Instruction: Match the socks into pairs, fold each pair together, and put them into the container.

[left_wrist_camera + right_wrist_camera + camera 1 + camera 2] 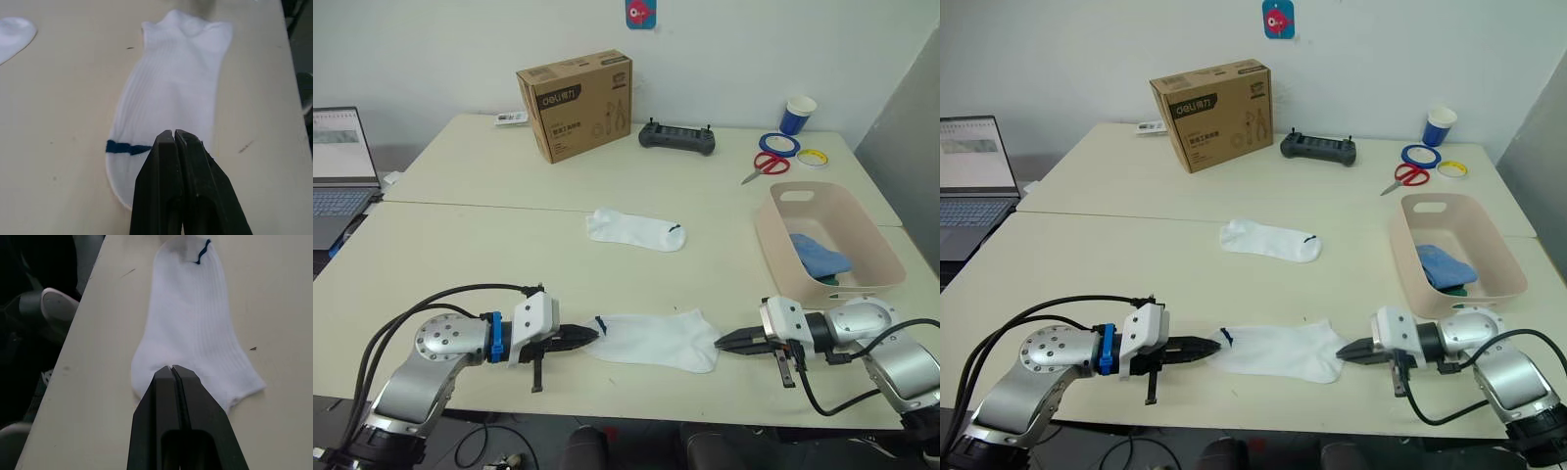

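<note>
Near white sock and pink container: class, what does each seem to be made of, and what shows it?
Near white sock: soft knit fabric, matte; ribbed lines show in the wrist views. Pink container: probably moulded plastic, smooth with a slight sheen, rounded corners and a slot handle.

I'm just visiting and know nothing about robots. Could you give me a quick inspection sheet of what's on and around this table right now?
Surface: pale table.
Job's things: near white sock flat between both tools; second white sock farther back; pink container holds a blue sock.
Clutter: cardboard box, black controller, red scissors, tape rolls, blue cup.
Grippers: left tool shut above the sock's striped end; right tool shut above its other end.
Cables: black cables along the left arm.
Surroundings: laptop, white wall.
</note>
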